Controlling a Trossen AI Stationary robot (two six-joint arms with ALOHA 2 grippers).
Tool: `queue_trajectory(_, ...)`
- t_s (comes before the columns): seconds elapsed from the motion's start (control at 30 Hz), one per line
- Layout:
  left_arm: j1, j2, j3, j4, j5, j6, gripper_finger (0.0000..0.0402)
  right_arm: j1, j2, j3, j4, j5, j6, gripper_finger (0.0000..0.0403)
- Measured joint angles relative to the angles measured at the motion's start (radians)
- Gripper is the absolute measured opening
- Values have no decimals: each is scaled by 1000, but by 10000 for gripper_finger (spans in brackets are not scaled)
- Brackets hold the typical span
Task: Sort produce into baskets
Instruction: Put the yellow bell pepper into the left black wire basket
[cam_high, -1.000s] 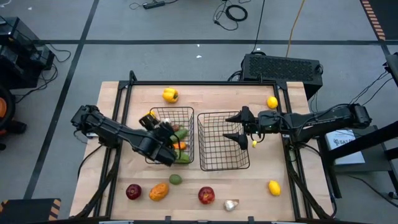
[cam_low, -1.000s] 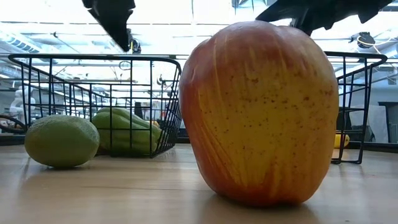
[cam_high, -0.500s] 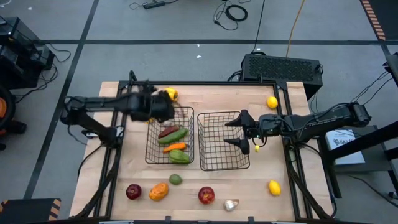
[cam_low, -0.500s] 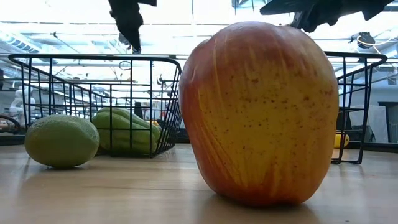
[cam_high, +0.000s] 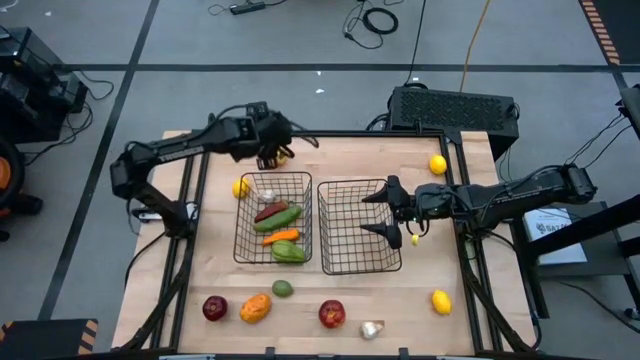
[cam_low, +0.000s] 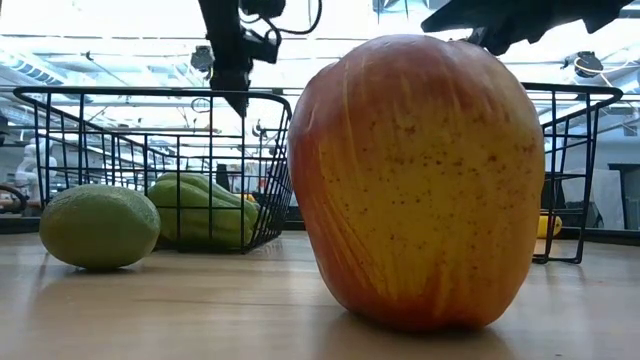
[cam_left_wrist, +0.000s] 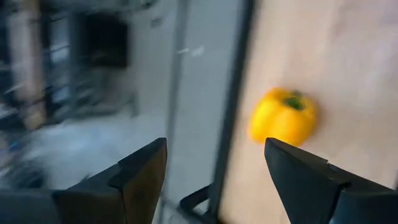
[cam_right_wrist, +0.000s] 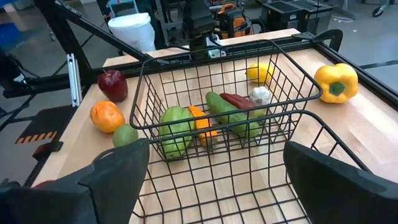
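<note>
A yellow pepper (cam_high: 285, 153) (cam_left_wrist: 283, 116) lies on the table near its far edge. My left gripper (cam_high: 268, 156) (cam_left_wrist: 214, 180) hangs open above it, partly covering it in the high view, and touches nothing. The left basket (cam_high: 240, 235) holds a garlic bulb (cam_high: 265, 195), a red pepper (cam_high: 270, 211), a green cucumber (cam_high: 284, 217), an orange pepper (cam_high: 285, 236) and a green pepper (cam_high: 290, 253). The right basket (cam_high: 360, 262) stands bare. My right gripper (cam_high: 367, 212) (cam_right_wrist: 227, 186) hovers open over its right side.
A lemon (cam_high: 241, 187) sits at the left basket's left wall. Along the near edge lie a dark red apple (cam_high: 214, 308), an orange fruit (cam_high: 256, 307), a green lime (cam_high: 283, 289), a red apple (cam_high: 331, 314) and garlic (cam_high: 371, 328). Lemons (cam_high: 437, 165) (cam_high: 441, 300) lie at the right.
My left gripper has swung from low over the left basket's near part toward the table's far edge, rising a little and rolling about its own line. It now hangs over the yellow pepper, open as before. My right arm has kept still.
</note>
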Motion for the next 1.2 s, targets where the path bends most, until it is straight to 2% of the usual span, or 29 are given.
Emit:
queue_trajectory(0.1, 62, 14, 0, 47, 185, 104, 278, 0, 0, 0, -10, 0, -18, 361)
queue_trajectory(0.2, 122, 21, 0, 84, 282, 224, 278, 0, 0, 0, -44, 0, -20, 361)
queue_trajectory(0.43, 240, 66, 0, 116, 524, 382, 278, -1, 0, 0, -98, 0, -51, 361)
queue_trajectory(0.57, 250, 129, 0, 116, 528, 434, 278, -1, 0, 0, -95, 0, -90, 361)
queue_trajectory(0.7, 250, 189, 0, 117, 470, 446, 278, -5, 0, 0, -94, 0, -119, 361)
queue_trajectory(0.93, 272, 236, 0, 87, 430, 444, 278, -30, 0, 0, -96, -1, -128, 361)
queue_trajectory(1.2, 342, 237, 0, -31, 444, 302, 278, -30, 0, 0, -109, -1, -129, 361)
